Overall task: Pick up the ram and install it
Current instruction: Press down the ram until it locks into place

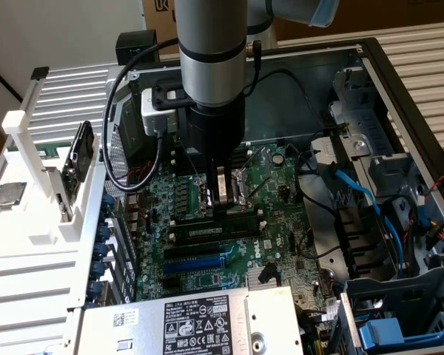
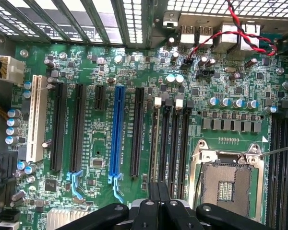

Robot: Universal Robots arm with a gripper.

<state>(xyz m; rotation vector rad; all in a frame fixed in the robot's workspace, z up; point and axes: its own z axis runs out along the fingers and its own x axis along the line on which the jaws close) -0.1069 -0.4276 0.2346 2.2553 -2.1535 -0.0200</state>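
Ram [image 1: 211, 230]: long dark-green stick with a pale label. It stands edge-up in a memory slot just beside the CPU socket [image 1: 240, 180], on the socket's side toward the blue expansion slot [image 1: 200, 262]. It looks set in the slot, though I cannot tell whether it is fully seated or the end clips are latched.

Gripper [image 1: 223, 201]: pincer pinched shut with nothing between the fingers. The tips are low over the ram's top edge, about mid-length. Touching or just above, I cannot tell. In the wrist view the closed fingers [image 2: 151, 211] point down at the bank of black memory slots [image 2: 175, 143] next to the socket.

Risks, as judged:
- Force at one point near the middle could leave one end high, so the stick sits tilted with a clip unlatched.
- Narrow tips on a thin edge could slide off toward the socket and strike its open contacts.
- If the notch is misaligned, pushing harder could flex the motherboard [image 1: 281, 222].
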